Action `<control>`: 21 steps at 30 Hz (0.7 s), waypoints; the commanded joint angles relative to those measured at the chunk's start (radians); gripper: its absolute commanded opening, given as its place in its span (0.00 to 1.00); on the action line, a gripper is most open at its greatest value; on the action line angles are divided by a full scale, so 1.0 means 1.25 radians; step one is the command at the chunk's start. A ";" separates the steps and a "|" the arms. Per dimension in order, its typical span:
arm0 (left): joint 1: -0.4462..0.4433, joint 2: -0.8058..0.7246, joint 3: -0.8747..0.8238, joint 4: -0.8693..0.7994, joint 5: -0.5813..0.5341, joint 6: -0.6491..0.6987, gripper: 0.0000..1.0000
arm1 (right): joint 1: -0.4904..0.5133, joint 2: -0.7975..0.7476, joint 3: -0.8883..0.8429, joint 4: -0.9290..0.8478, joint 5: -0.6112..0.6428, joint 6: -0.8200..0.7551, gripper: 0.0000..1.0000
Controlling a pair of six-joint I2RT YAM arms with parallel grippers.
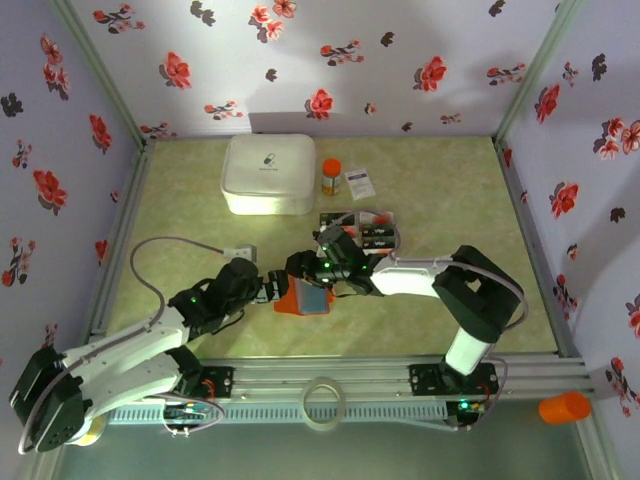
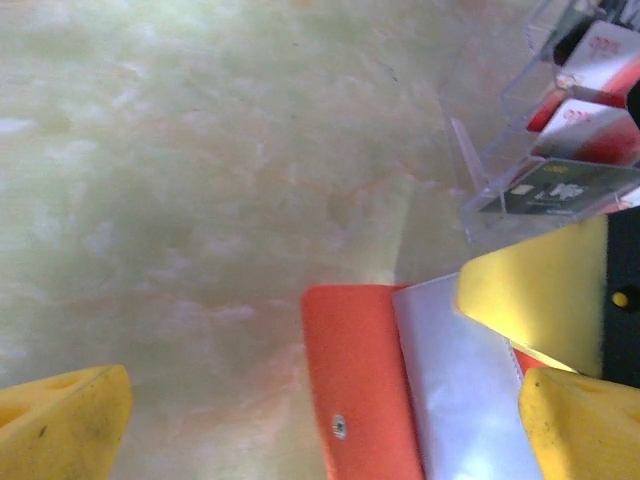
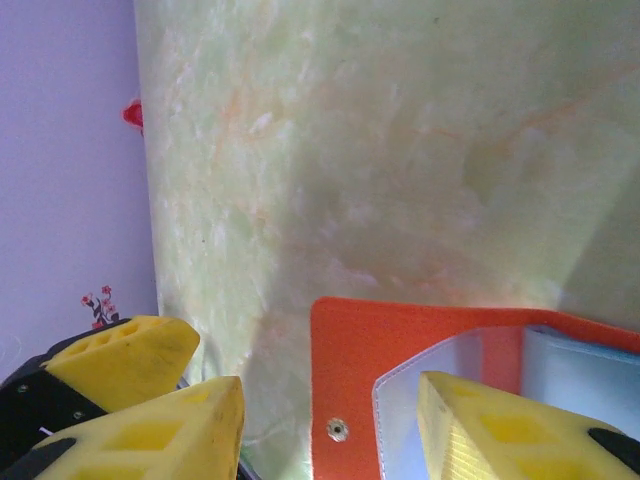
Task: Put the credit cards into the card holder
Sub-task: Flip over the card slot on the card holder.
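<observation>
The card holder (image 1: 308, 300) lies open on the table, orange-red outside and pale blue inside. In the left wrist view the card holder (image 2: 360, 380) shows its snap stud. My left gripper (image 1: 271, 289) is at its left edge; the left gripper (image 2: 320, 440) is open, nothing pinched. My right gripper (image 1: 312, 272) hovers over the holder's far side. In the right wrist view the right gripper (image 3: 330, 430) is open, one fingertip (image 3: 500, 430) over the holder's (image 3: 400, 340) clear pocket. Credit cards (image 1: 365, 232) stand in a clear rack behind; the dark and red-white credit cards (image 2: 570, 190) show there too.
A big white rounded box (image 1: 268, 172) sits at the back, with an orange-capped bottle (image 1: 331, 177) and a small leaflet (image 1: 359, 183) beside it. Flowered walls enclose the table on three sides. A tape roll (image 1: 324, 402) lies on the front rail.
</observation>
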 commanded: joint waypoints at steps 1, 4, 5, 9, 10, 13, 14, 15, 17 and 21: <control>0.025 -0.024 -0.013 -0.018 -0.024 -0.031 1.00 | 0.026 0.039 0.041 0.021 -0.020 0.020 0.50; 0.037 -0.041 -0.019 -0.030 -0.023 -0.033 1.00 | 0.037 0.076 0.060 0.049 -0.022 0.039 0.50; 0.041 -0.049 -0.022 -0.034 -0.024 -0.034 1.00 | 0.041 0.090 0.066 0.059 -0.024 0.046 0.50; 0.055 -0.077 -0.034 -0.044 -0.022 -0.039 1.00 | 0.047 0.131 0.079 0.090 -0.028 0.063 0.51; 0.058 -0.082 -0.037 -0.046 -0.020 -0.040 1.00 | 0.047 0.139 0.079 0.096 -0.029 0.067 0.51; 0.064 -0.089 -0.039 -0.051 -0.013 -0.039 1.00 | 0.047 0.152 0.070 0.110 -0.029 0.072 0.51; 0.066 -0.089 -0.039 -0.052 -0.010 -0.038 1.00 | 0.048 0.153 0.068 0.112 -0.029 0.072 0.51; 0.066 -0.088 -0.039 -0.054 -0.007 -0.038 1.00 | 0.047 0.152 0.063 0.114 -0.028 0.073 0.51; 0.067 -0.089 -0.042 -0.055 -0.003 -0.037 1.00 | 0.046 0.148 0.054 0.118 -0.025 0.073 0.51; 0.067 -0.090 -0.047 -0.059 0.006 -0.037 1.00 | 0.043 0.132 0.037 0.122 -0.017 0.071 0.50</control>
